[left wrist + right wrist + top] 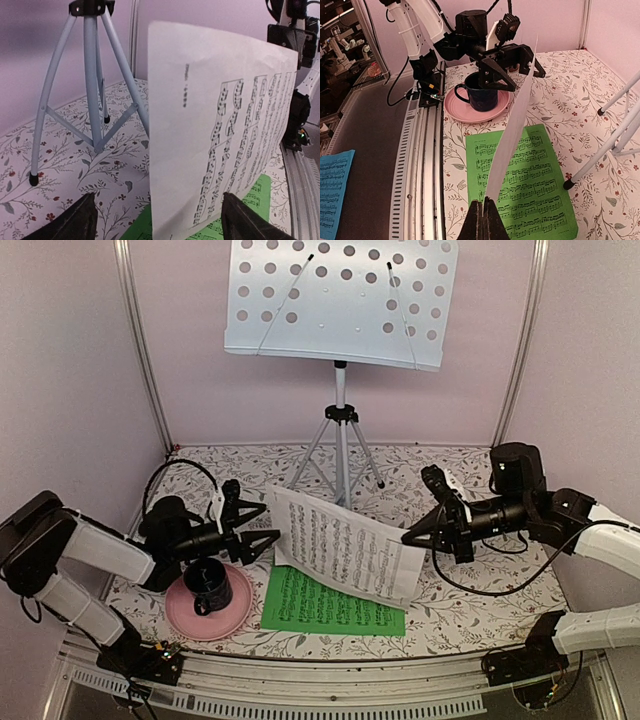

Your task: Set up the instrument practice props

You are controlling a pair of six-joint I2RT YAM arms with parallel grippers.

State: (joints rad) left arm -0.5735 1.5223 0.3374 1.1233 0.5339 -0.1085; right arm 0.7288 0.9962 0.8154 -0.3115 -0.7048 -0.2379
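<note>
The pale-blue perforated music stand (pixel 340 300) stands at the back on its silver tripod (pixel 341 440), with nothing on its desk. My right gripper (pixel 406 537) is shut on the right edge of the white sheet of music (pixel 345 550) and holds it tilted above the table. In the right wrist view the white sheet (pixel 512 130) shows edge-on, rising from my shut right gripper (pixel 483 216). My left gripper (pixel 270 522) is open at the sheet's left edge. In the left wrist view the sheet (pixel 215 125) hangs between its spread fingers (pixel 80 220). The green sheet of music (pixel 335 605) lies flat below. No metronome is in view.
A dark mug (pixel 210 585) on a pink plate (pixel 235 618) stands under the left arm, front left. The tripod legs (pixel 95 100) spread over the back middle of the floral table. A blue music sheet (pixel 332 185) lies off the table past the metal rail (pixel 422 165).
</note>
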